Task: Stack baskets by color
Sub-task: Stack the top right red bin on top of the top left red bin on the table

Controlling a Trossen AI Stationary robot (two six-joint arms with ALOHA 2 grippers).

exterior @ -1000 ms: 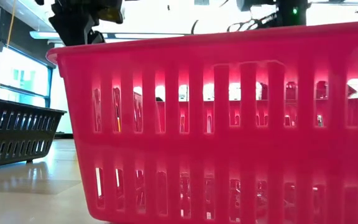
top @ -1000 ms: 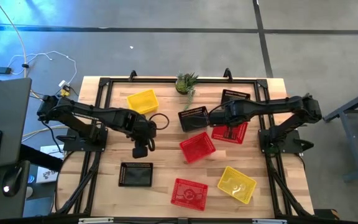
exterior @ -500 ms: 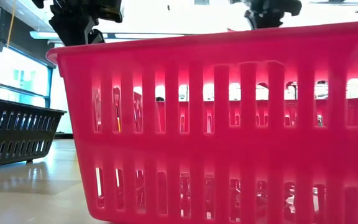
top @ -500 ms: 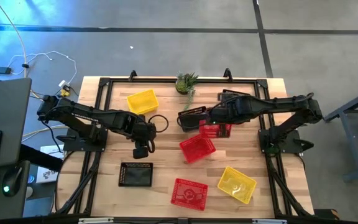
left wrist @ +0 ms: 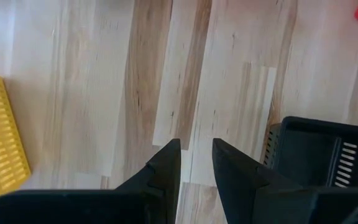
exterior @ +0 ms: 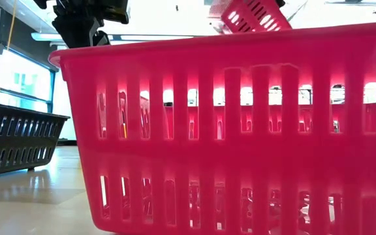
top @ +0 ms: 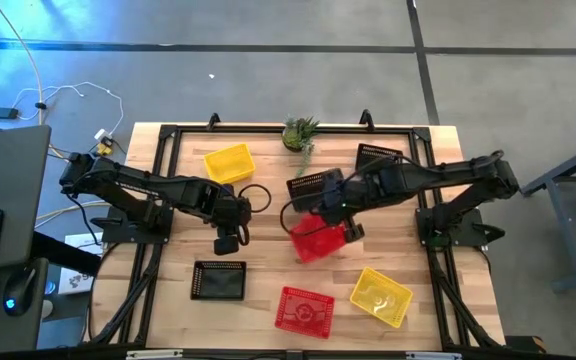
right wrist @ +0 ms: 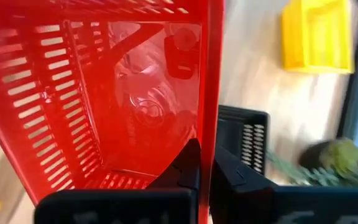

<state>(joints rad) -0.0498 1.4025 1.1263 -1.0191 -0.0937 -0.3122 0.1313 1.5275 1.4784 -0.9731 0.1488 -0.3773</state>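
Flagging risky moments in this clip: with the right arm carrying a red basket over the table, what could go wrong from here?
1. The right gripper pinches only one thin wall of the carried red basket, which hangs tilted; it could swing or slip out.
2. It travels just above another red basket and beside a black basket; a low pass might knock either.
3. The left gripper waits nearby, so the arms could crowd each other.
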